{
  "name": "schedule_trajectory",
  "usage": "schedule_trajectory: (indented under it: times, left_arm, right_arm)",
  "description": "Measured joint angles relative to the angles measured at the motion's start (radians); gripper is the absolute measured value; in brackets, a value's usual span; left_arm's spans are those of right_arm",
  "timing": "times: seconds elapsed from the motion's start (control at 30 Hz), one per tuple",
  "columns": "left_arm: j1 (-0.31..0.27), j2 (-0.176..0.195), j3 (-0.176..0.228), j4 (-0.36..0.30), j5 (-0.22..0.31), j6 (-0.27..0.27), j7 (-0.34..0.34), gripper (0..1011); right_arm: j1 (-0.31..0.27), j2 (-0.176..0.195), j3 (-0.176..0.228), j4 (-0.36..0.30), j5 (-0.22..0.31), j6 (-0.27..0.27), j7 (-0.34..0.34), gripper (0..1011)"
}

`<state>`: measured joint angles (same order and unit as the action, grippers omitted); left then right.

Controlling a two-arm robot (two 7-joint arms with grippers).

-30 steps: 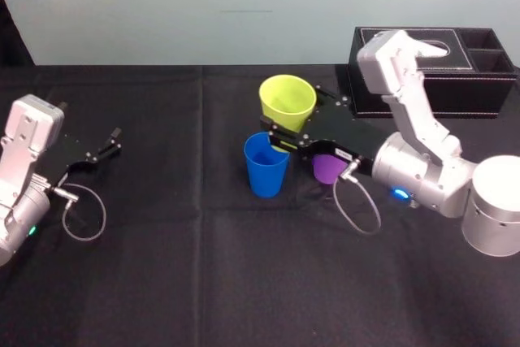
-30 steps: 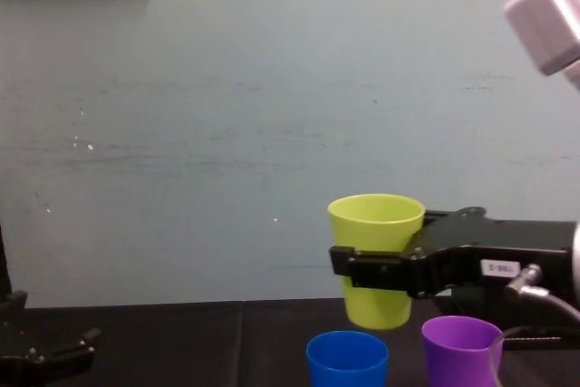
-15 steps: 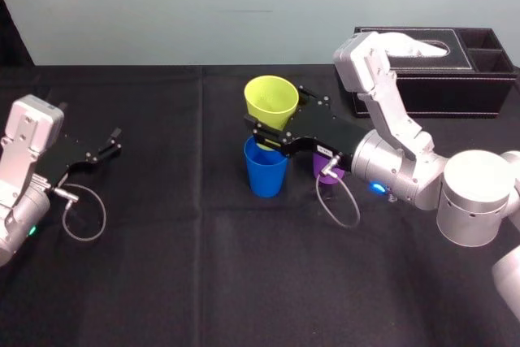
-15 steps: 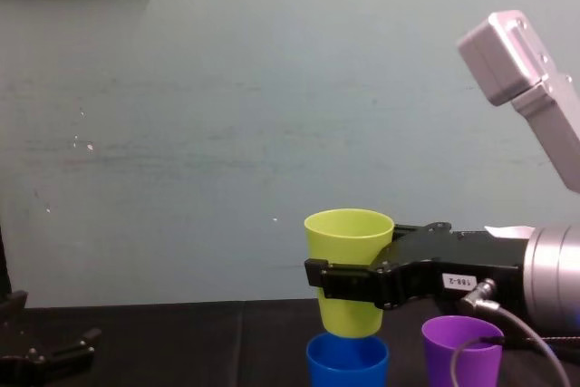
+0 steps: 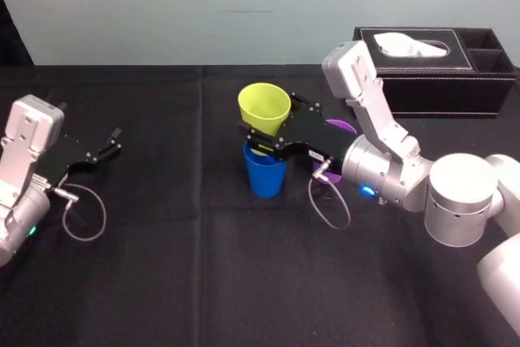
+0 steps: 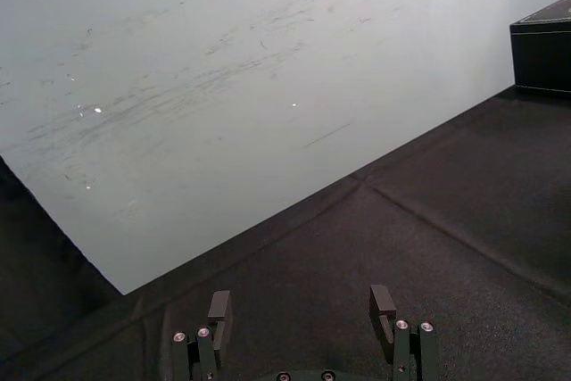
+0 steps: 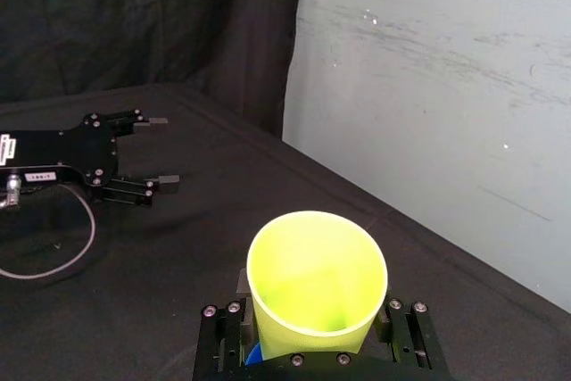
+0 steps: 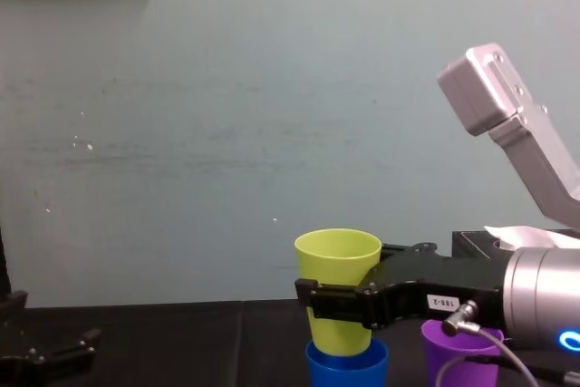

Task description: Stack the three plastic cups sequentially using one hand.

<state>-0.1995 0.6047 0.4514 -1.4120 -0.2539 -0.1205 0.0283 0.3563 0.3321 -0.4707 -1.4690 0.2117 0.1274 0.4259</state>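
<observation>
Cup (image 5: 263,107), yellow-green, between fingers (image 5: 264,139) of right gripper (image 5: 268,119)

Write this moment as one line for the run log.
right gripper: shut on yellow-green cup | cup base in blue cup mouth | purple cup: on table | left gripper: open, parked

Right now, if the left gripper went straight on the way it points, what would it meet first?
Probably the pale wall: ahead of the open left gripper lies only bare black cloth. The tissue box sits off to one side; depth is unclear.
</observation>
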Motion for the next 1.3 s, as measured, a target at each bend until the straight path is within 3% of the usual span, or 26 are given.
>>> schedule_trajectory:
  times: [1.13,1.3]
  left_arm:
    - [0.0,0.0,0.0,0.0,0.0,0.0,0.0,1011]
    - [0.0,0.0,0.0,0.0,0.0,0.0,0.0,1011]
  right_arm:
    - [-0.002,-0.016,-0.004,0.045,-0.01,-0.01,-0.002,735]
    - [-0.001,-0.015,-0.004,0.044,-0.01,-0.01,-0.003,854]
